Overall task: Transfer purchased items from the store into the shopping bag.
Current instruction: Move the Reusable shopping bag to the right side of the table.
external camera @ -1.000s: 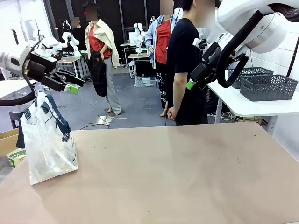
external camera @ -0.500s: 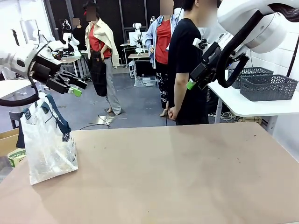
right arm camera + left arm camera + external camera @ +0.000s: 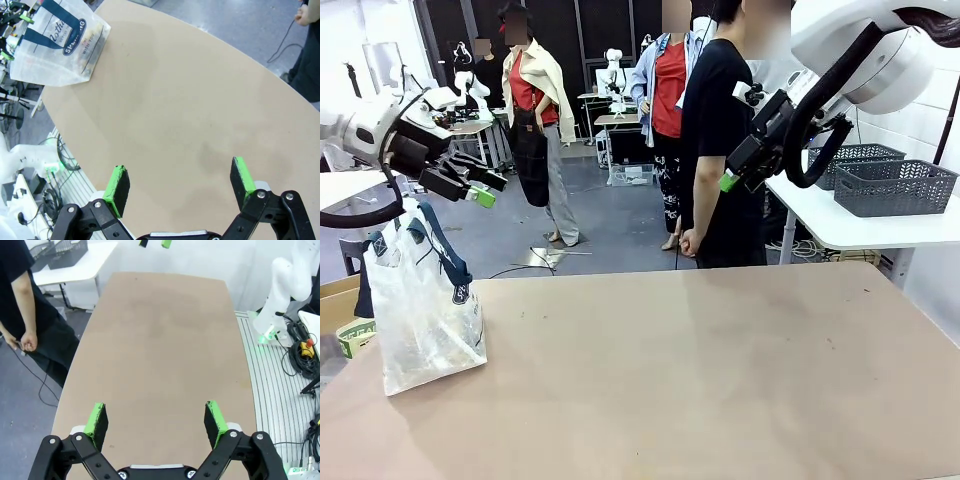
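Change, left arm: between one second ago and half a second ago the left end effector (image 3: 480,184) sank a little and tipped its tips slightly downward; since then it has held its place.
Change, right arm: none; the right end effector (image 3: 738,168) hangs where it hung a second ago.
Change, bag: none; the bag (image 3: 420,300) stands as before.
Meaning for task: judged a pause or small re-aiming above the bag, with no item in transit.
Left end effector, state: fingers (image 3: 96,421) spread wide, nothing between them.
Right end effector, state: fingers (image 3: 119,185) spread wide, nothing between them.
Bag, place: upright on the desk (image 3: 720,370) at its left edge; navy handles raised; some small contents show dimly through the plastic, not identifiable.
Bag to left end effector: bag directly below and a little nearer, apart, no contact.
Bag to right end effector: well apart; the bag is far off at the left, the end effector high at the right.
Items, loose: none visible on the desk top.
Person: stands at the far side, hands (image 3: 689,243) down, holding nothing that can be made out.
Baskets: two grey mesh baskets (image 3: 890,185) on a white side table, far right.
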`<action>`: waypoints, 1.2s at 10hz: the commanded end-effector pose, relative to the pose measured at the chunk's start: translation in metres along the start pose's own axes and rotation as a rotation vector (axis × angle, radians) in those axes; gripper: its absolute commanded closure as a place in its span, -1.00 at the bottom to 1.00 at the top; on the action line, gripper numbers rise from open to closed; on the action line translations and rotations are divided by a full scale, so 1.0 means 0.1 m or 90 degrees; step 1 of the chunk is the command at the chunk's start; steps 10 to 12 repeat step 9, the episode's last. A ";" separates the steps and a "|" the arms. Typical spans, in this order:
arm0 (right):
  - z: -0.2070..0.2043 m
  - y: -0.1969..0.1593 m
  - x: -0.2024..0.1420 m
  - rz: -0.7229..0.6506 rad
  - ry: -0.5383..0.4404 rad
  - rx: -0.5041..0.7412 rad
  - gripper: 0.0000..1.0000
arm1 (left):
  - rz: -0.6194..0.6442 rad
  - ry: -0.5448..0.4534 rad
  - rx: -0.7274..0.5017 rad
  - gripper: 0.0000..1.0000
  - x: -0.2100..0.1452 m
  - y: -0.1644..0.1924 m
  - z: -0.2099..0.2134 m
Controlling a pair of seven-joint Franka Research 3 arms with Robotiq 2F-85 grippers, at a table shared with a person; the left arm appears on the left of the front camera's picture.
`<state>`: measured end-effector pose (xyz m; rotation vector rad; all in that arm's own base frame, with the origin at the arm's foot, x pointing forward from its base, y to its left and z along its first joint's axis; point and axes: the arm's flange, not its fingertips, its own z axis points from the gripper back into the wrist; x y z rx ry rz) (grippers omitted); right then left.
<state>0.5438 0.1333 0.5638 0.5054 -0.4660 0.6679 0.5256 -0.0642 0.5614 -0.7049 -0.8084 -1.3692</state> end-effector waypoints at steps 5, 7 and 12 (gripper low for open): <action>0.01 0.00 0.01 0.001 0.002 0.000 -1.00 | 0.001 -0.001 -0.002 -1.00 -0.01 0.00 0.01; 0.01 0.00 0.01 0.001 0.002 0.000 -1.00 | 0.001 -0.001 -0.002 -1.00 -0.01 0.00 0.01; 0.01 0.00 0.01 0.001 0.002 0.000 -1.00 | 0.001 -0.001 -0.002 -1.00 -0.01 0.00 0.01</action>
